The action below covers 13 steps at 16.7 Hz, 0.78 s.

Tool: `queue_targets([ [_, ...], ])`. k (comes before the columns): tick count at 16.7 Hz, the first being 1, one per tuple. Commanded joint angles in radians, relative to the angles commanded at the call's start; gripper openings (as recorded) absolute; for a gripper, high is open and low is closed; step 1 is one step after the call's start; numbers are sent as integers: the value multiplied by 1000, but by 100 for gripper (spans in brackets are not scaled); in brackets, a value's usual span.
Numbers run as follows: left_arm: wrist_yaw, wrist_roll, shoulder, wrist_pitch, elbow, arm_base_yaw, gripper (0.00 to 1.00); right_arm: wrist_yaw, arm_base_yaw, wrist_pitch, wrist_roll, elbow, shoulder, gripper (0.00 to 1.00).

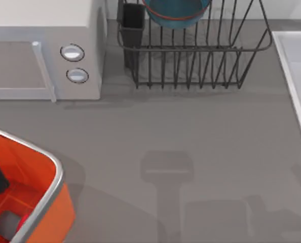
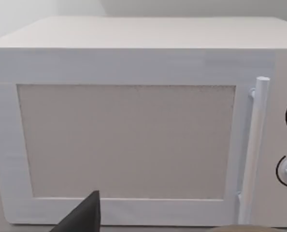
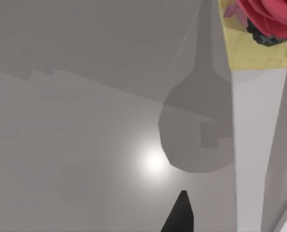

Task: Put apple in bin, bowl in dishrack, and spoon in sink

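Already the bowl sat in the dishrack at the far side, and the apple lay in the bin at the near left. I judged only the spoon step left; the sink was at the right. I cannot tell either claw's state.
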Motion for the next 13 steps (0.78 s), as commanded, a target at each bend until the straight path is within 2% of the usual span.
queue_targets([
  [4,0,0,0,0,0,0,100,1,1,-2,-1,7,13,0],
  [7,0,0,0,0,0,0,100,2,-2,-39,-16,102,98,0],
  [10,0,0,0,0,0,0,100,4,-5,-106,-40,292,259,0],
  [13,0,0,0,0,0,0,100,6,-9,-193,-60,574,469,0],
])
